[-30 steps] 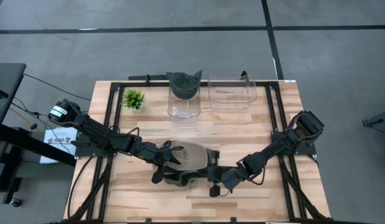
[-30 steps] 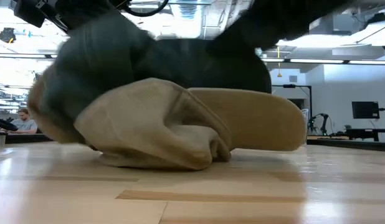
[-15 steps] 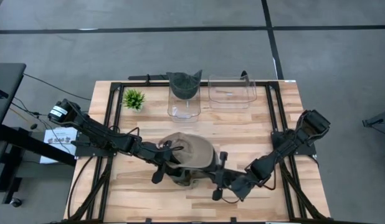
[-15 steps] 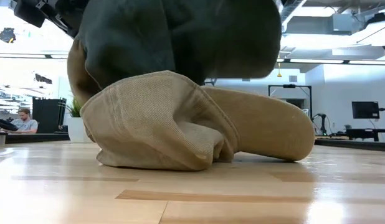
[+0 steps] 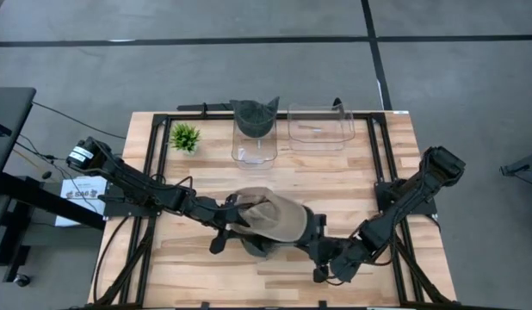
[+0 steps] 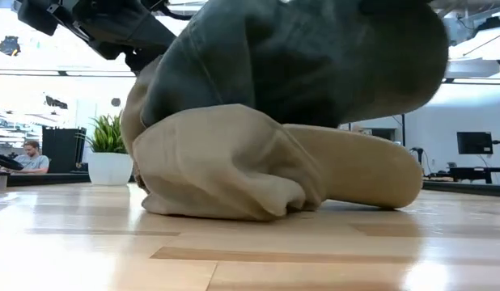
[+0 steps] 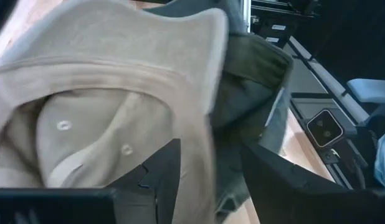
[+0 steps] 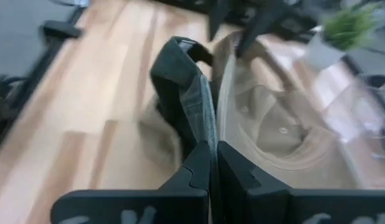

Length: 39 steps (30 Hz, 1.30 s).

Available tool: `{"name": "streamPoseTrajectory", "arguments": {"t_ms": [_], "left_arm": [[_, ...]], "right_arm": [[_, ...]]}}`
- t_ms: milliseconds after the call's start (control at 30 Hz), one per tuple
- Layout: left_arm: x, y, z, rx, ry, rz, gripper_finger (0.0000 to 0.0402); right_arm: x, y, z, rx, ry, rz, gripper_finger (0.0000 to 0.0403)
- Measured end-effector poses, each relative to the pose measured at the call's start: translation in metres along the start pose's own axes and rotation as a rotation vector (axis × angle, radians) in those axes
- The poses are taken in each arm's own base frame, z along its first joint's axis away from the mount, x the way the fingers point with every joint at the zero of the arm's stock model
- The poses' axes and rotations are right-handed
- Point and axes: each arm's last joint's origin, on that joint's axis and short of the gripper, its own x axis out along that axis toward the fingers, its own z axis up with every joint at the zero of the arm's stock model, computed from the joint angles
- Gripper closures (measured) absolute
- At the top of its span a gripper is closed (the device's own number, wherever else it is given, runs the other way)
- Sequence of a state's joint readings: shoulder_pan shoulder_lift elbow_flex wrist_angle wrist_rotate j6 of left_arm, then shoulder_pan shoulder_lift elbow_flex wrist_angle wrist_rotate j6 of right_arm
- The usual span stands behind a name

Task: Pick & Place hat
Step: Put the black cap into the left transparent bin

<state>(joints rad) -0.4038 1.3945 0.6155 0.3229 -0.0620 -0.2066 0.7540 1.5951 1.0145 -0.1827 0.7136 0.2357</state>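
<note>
Pulling apart looks risky; the left pincer (image 5: 234, 215) is part open at the tan hat (image 5: 279, 218); the right pincer (image 8: 214, 155), clenched on a dark hat (image 8: 183, 87), could drag both across the table (image 5: 352, 176).

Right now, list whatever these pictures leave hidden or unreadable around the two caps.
- High view: the dark green cloth cap lies mostly under the tan corduroy cap.
- High view: left gripper fingertips are buried in the tan cap's rim.
- Low view: both caps fill the frame, hiding the clear plastic bins.
- Right wrist view: potted plant is blurred.

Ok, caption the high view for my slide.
The left claw is part open at a tan hat and the right grips a dark one mid-table.
</note>
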Motion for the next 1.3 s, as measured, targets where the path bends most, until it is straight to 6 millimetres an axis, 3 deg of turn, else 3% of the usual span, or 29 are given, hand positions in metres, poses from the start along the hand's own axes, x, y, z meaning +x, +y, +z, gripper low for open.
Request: {"name": "streamPoseTrajectory", "arguments": {"t_ms": [233, 433, 567, 800, 1100, 1300], "left_arm": [[0.0, 0.0, 0.0, 0.0, 0.001, -0.003, 0.0238], [0.0, 0.0, 0.0, 0.0, 0.0, -0.002, 0.0238], [0.0, 0.0, 0.0, 0.0, 0.0, -0.002, 0.0238], [0.0, 0.0, 0.0, 0.0, 0.0, -0.002, 0.0238], [0.0, 0.0, 0.0, 0.0, 0.001, -0.002, 0.0238], [0.0, 0.0, 0.0, 0.0, 0.001, -0.002, 0.0238]], "right_arm": [[-0.022, -0.022, 0.011, 0.07, 0.066, 0.19, 0.0401], [-0.051, -0.053, 0.028, 0.114, 0.023, -0.046, 0.0398], [-0.065, -0.067, 0.041, 0.177, -0.055, -0.064, 0.0391], [-0.07, -0.068, 0.042, 0.17, -0.044, 0.016, 0.0396], [-0.071, -0.072, 0.007, 0.244, 0.316, -0.026, 0.0398], [-0.085, -0.06, 0.02, 0.258, 0.229, 0.191, 0.0399]]}}
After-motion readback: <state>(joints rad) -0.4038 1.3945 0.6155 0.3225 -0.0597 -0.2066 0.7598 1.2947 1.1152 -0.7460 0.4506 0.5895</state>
